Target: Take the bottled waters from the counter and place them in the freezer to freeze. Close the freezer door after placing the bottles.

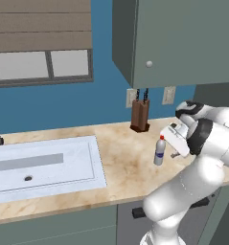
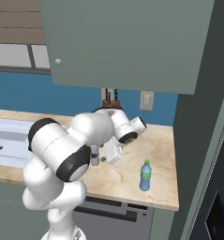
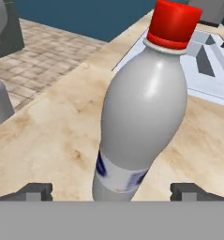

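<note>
1. Bottled water with the red cap [image 3: 141,112] is standing upright on the counter [image 1: 120,167], directly ahead of the gripper [image 3: 111,190] and centred in the gap between its jaws.
2. Both jaws are standing wide apart, one dark tip to each side of the bottle's lower body near the blue label, and neither tip is touching it.
3. That spread is presumably leaving clearance so the fingers can slide past the bottle's widest part before closing.
4. The gripper is approaching from the side, roughly level with the label, which looks like a sensible place to pinch: the body is narrower there than at the shoulder.
5. The green-capped bottle [image 2: 145,176] is standing upright well apart from the jaws, off towards the dark freezer [image 2: 202,140] side of the counter, so it is not crowding the grasp.
6. A knife block [image 1: 140,115] is sitting beyond the red-capped bottle against the blue wall, and the pale sink [image 1: 44,165] is lying further along the counter, both clear of the jaws.
7. In my judgement the first pick-up is only beginning: both bottles are on the counter and nothing is being held.
8. The likely risk is tipping the slim bottle if one finger reaches it before the other.
</note>
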Controlling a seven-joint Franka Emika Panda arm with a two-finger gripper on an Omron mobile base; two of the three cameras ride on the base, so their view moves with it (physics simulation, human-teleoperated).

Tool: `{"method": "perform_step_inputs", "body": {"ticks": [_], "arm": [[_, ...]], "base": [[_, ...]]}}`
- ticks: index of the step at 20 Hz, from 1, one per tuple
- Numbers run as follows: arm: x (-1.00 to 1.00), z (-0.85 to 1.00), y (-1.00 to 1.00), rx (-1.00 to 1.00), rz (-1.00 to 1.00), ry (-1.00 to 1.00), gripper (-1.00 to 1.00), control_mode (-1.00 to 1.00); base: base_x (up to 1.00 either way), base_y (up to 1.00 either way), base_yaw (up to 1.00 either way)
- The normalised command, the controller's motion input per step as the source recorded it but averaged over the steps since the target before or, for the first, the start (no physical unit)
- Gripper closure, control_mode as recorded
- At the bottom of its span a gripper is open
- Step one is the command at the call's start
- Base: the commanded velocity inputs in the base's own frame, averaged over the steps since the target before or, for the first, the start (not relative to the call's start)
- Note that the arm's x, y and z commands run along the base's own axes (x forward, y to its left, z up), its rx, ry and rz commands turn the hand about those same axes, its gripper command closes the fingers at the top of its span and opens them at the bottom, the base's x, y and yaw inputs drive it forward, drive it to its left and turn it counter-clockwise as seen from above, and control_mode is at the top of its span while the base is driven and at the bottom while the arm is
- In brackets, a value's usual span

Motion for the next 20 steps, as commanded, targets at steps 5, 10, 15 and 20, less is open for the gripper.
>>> {"method": "perform_step_inputs", "body": {"ticks": [5,10,15,20], "arm": [[0.37,-0.12,-0.05,0.05,0.01,0.11,-1.00,-1.00],[0.02,0.00,0.00,0.10,0.00,0.13,-1.00,-1.00],[0.00,0.10,0.00,0.10,0.00,0.21,-1.00,-1.00],[0.01,0.07,0.00,0.08,0.00,0.20,-1.00,-1.00]], "base": [[0.00,0.00,0.00],[0.00,0.00,0.00],[0.00,0.00,0.00],[0.00,0.00,0.00]]}}
